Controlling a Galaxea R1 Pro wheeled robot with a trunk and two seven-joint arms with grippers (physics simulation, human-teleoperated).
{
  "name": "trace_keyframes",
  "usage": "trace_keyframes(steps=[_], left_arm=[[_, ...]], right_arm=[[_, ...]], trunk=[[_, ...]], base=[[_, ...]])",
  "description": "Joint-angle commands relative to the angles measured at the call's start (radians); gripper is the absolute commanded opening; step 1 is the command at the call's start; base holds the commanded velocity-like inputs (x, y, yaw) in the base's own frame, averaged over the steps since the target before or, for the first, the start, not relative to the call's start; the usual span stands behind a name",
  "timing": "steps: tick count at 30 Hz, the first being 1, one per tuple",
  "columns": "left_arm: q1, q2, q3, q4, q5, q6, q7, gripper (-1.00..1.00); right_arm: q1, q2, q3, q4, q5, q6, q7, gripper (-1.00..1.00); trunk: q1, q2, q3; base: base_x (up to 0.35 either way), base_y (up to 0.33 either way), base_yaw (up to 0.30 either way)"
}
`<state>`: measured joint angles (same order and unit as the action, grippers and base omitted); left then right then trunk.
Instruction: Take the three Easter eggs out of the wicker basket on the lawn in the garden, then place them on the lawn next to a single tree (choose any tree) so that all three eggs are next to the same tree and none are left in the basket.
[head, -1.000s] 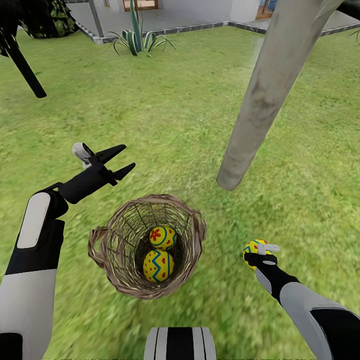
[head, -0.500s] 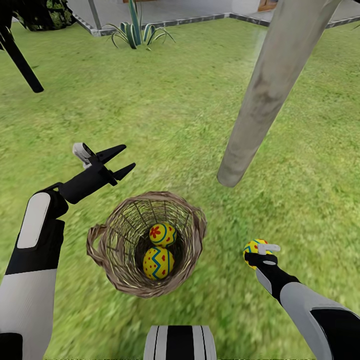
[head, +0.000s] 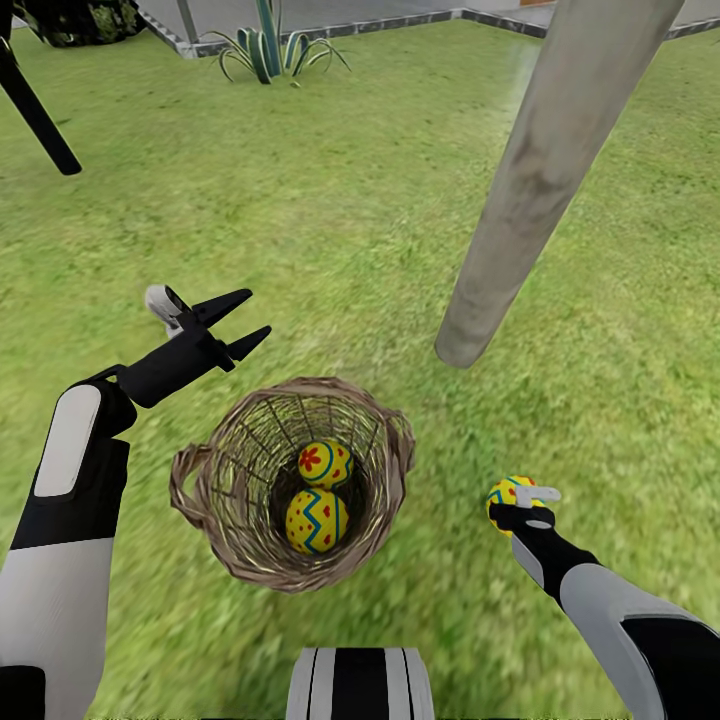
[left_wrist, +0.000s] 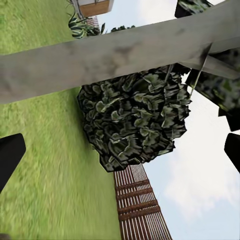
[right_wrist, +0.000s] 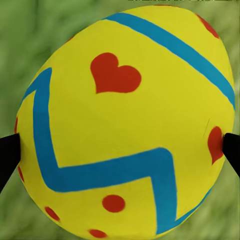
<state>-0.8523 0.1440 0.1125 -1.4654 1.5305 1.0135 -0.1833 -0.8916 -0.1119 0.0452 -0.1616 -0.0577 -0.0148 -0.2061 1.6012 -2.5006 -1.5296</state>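
Grass (head: 330, 200) is sliding up the head view as the camera moves closer; basket (head: 392, 450) and trunk (head: 540, 190) are not shifting themselves. Right gripper (head: 512, 498) is staying clamped on one egg (right_wrist: 125, 120), its fingertips pressing both sides, low over grass near the trunk's foot. Two eggs (head: 318, 495) are still lying in the basket. Left gripper (head: 235, 320) is hanging spread wide, just beyond the rim, with bare lawn around its fingers.
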Motion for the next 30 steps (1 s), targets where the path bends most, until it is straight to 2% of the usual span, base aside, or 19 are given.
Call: trace_keyframes(steps=[1, 10, 14, 18, 19, 21, 23, 30], left_arm=[[-0.001, 0.0, 0.001, 0.0, -0.009, 0.004, -0.01, 1.0], [-0.001, 0.0, 0.002, 0.0, -0.009, 0.004, -0.01, 1.0], [-0.001, 0.0, 0.003, -0.001, -0.009, 0.004, -0.01, 1.0], [-0.001, 0.0, 0.003, -0.001, -0.009, 0.004, -0.01, 1.0], [0.005, 0.006, -0.003, 0.005, -0.003, -0.002, -0.004, 1.0], [0.017, 0.018, -0.014, 0.016, -0.017, -0.005, 0.003, 1.0], [0.028, 0.029, -0.025, 0.027, -0.031, -0.005, 0.003, 1.0], [0.068, 0.068, -0.065, 0.066, -0.08, -0.006, 0.0, 1.0]], right_arm=[[0.0, -0.001, 0.001, 0.005, -0.017, -0.002, -0.001, -1.0], [0.0, -0.001, 0.001, 0.005, -0.017, -0.005, -0.002, -1.0], [0.0, 0.001, 0.004, 0.006, -0.017, -0.055, -0.003, -1.0], [0.0, -0.001, 0.003, 0.007, -0.017, -0.067, -0.003, -1.0], [0.005, 0.005, 0.008, 0.0, -0.009, -0.061, -0.002, -1.0], [0.001, 0.003, 0.012, -0.016, 0.009, -0.05, -0.015, -1.0], [-0.01, -0.005, 0.001, -0.004, 0.001, -0.062, -0.017, -1.0], [-0.013, -0.005, -0.002, 0.034, 0.002, -0.08, -0.021, -1.0]], trunk=[[0.0, 0.0, -0.002], [0.0, 0.0, -0.017], [0.0, 0.0, -0.02], [0.0, 0.0, -0.02], [0.0, 0.0, -0.02], [0.0, 0.0, -0.02], [0.0, 0.0, -0.02], [0.0, 0.0, -0.02]], base=[[0.0, 0.0, 0.0], [0.0, 0.0, 0.003], [0.0, 0.0, 0.024], [0.0, 0.0, 0.001], [0.0, 0.0, 0.0], [0.0, 0.0, 0.0], [0.0, 0.0, 0.0], [0.0, 0.0, 0.0]])
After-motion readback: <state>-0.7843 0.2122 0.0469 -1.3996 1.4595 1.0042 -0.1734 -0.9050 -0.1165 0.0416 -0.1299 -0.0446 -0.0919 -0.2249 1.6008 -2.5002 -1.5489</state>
